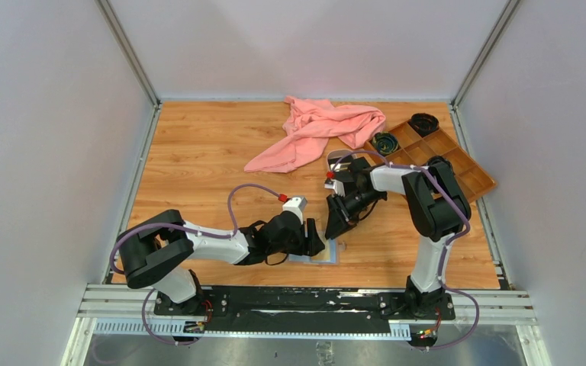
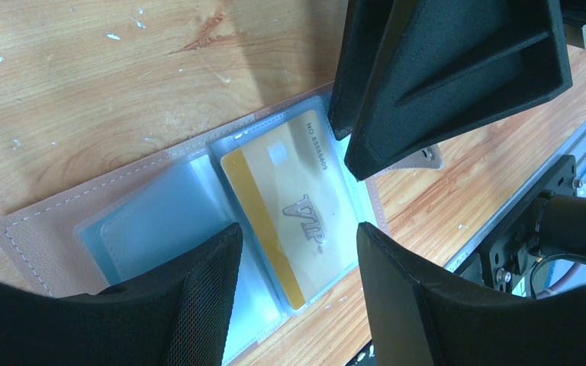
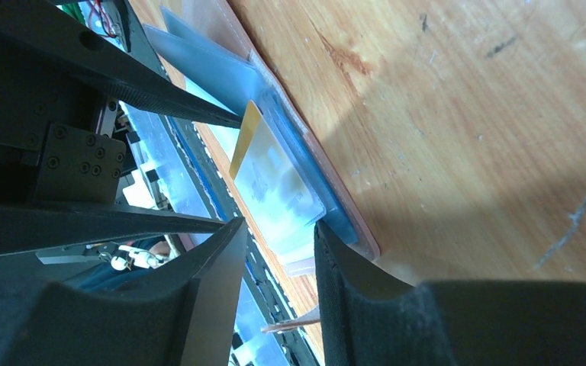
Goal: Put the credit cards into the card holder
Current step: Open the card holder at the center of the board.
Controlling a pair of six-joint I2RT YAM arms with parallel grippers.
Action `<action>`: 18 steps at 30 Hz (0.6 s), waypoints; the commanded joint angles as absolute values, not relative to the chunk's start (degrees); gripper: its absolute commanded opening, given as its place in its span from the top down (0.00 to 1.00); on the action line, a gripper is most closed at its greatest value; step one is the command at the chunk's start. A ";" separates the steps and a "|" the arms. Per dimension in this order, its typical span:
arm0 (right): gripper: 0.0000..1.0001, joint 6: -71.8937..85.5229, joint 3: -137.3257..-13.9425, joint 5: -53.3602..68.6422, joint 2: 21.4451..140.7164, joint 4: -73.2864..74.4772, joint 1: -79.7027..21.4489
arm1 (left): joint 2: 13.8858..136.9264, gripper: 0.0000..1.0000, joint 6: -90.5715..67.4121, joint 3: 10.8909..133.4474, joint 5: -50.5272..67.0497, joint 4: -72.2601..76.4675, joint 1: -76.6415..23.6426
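Observation:
The card holder (image 2: 46,221) lies open and flat on the wood, pinkish-tan with clear grey-blue sleeves (image 2: 160,213). A gold credit card (image 2: 297,206) marked VIP sits inside the right-hand sleeve. My left gripper (image 2: 297,248) hovers open just over that card with nothing between its fingers. My right gripper (image 3: 278,229) is open too, one fingertip (image 3: 328,236) at the holder's end by the card (image 3: 271,175). From above, both grippers (image 1: 313,240) (image 1: 339,217) meet over the holder (image 1: 330,255) near the front edge. No other cards are in view.
A pink cloth (image 1: 317,130) lies crumpled at the back. A brown compartment tray (image 1: 442,152) with three dark round items sits at the back right. The metal rail (image 1: 305,305) runs just in front of the holder. White walls enclose the table.

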State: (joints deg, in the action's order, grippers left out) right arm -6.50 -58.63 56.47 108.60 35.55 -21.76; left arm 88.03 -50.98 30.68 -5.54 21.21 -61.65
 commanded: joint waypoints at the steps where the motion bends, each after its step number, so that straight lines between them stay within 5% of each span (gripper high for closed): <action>1: 0.57 -2.37 -57.06 55.63 111.96 34.91 -20.75 | 90.06 0.37 -49.95 28.39 -5.44 16.50 -61.26; 11: 0.57 2.83 -57.74 65.24 116.26 31.65 -20.74 | 92.10 0.27 -49.92 28.78 -3.52 18.49 -61.27; 18: 0.58 3.55 -57.91 72.71 115.04 30.79 -21.62 | 91.36 0.09 -50.06 28.70 -3.95 18.46 -61.27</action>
